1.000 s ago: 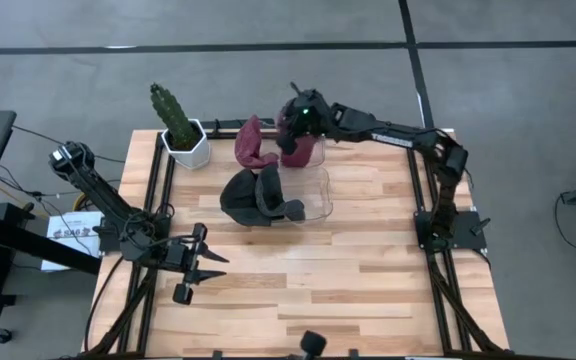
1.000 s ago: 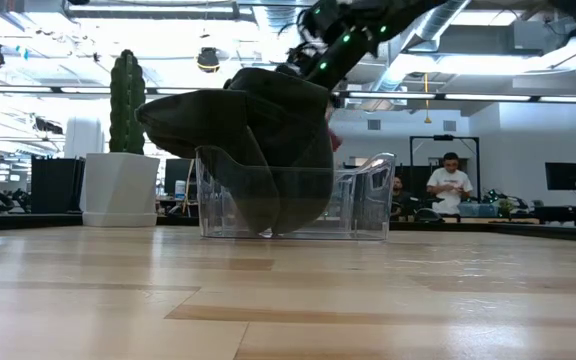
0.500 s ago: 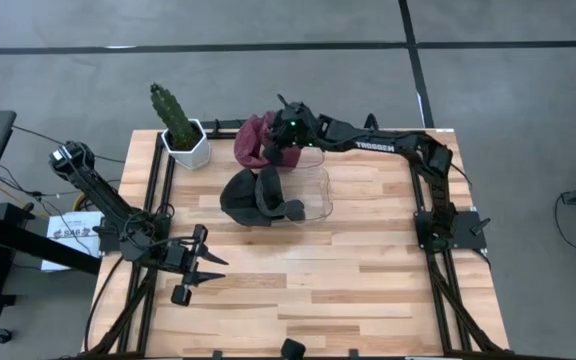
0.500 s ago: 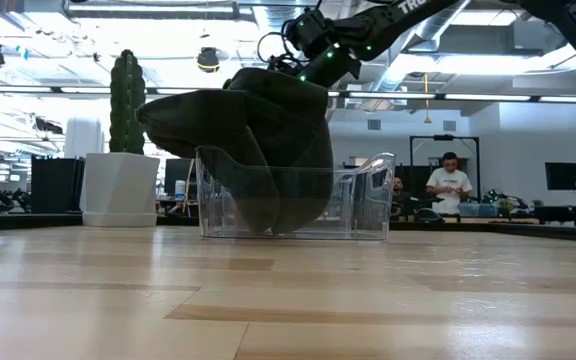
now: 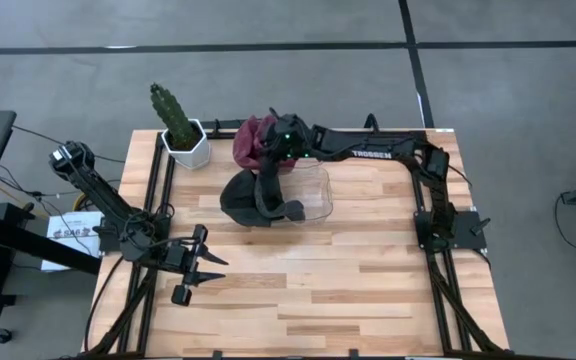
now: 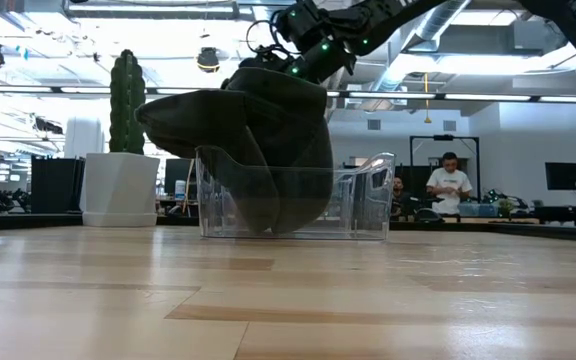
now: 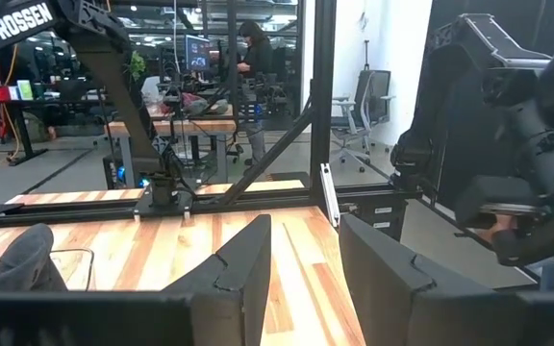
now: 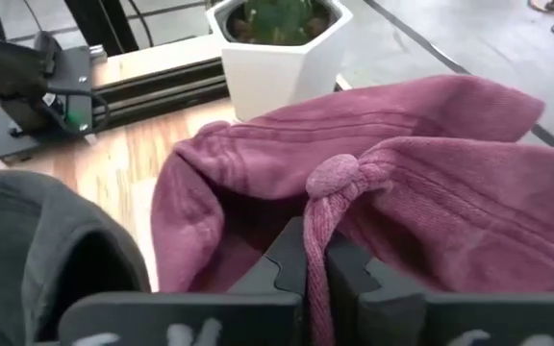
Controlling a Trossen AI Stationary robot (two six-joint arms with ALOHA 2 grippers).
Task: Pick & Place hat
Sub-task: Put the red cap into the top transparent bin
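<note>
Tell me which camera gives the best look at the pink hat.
The right wrist view: the pink hat fills the picture, a fold pinched in the right gripper. The high view shows part of it under that arm; the low and left wrist views don't show it.

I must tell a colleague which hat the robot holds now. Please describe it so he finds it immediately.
Find the potted cactus at the table's far left corner. Beside it, behind the clear bin, lies the pink hat, pinched by the right gripper. Its neighbour, the dark grey hat, drapes over the bin.
</note>
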